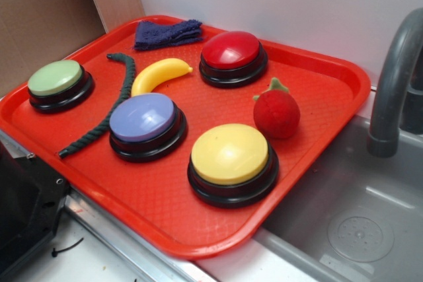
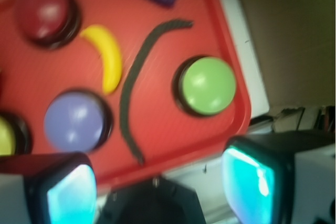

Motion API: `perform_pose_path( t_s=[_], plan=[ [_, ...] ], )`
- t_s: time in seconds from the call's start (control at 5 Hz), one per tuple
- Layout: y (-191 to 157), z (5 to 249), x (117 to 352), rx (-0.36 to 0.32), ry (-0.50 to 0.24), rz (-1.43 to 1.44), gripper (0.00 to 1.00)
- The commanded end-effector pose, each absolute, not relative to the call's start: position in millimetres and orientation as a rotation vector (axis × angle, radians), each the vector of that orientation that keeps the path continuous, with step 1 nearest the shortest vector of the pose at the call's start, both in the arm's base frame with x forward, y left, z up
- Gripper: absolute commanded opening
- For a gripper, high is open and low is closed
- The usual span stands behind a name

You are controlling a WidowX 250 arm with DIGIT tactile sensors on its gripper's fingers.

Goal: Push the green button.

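The green button (image 1: 56,78) (image 2: 207,85), a pale green dome on a black base, sits at the left end of the red tray (image 1: 165,219) (image 2: 168,142). My gripper (image 2: 160,187) hangs high above the tray's near edge, below the green button in the wrist view, and does not touch it. Its two fingers (image 2: 71,195) stand wide apart with nothing between them. The exterior view shows only a dark bit of the arm at the top left; the gripper is out of it.
On the tray lie a lavender-blue button (image 1: 144,120), a yellow button (image 1: 230,156), a red button (image 1: 231,52), a toy banana (image 1: 158,74), a dark rope (image 1: 106,107), a blue cloth (image 1: 168,32) and a red strawberry (image 1: 276,111). A sink (image 1: 357,222) and faucet (image 1: 393,84) stand right.
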State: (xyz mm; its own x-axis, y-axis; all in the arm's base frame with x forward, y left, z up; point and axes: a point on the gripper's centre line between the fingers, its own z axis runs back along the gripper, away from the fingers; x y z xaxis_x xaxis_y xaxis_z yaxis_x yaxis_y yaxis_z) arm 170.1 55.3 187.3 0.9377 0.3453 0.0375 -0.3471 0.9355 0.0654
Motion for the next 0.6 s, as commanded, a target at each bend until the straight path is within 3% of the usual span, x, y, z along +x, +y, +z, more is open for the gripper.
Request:
perform_pose_path(
  t_s=[0.0, 0.4],
  plan=[
    [114, 145, 165, 0.090, -0.093, 0.654, 1.00],
    [135, 105, 168, 0.097, -0.075, 0.659, 1.00]
  ],
)
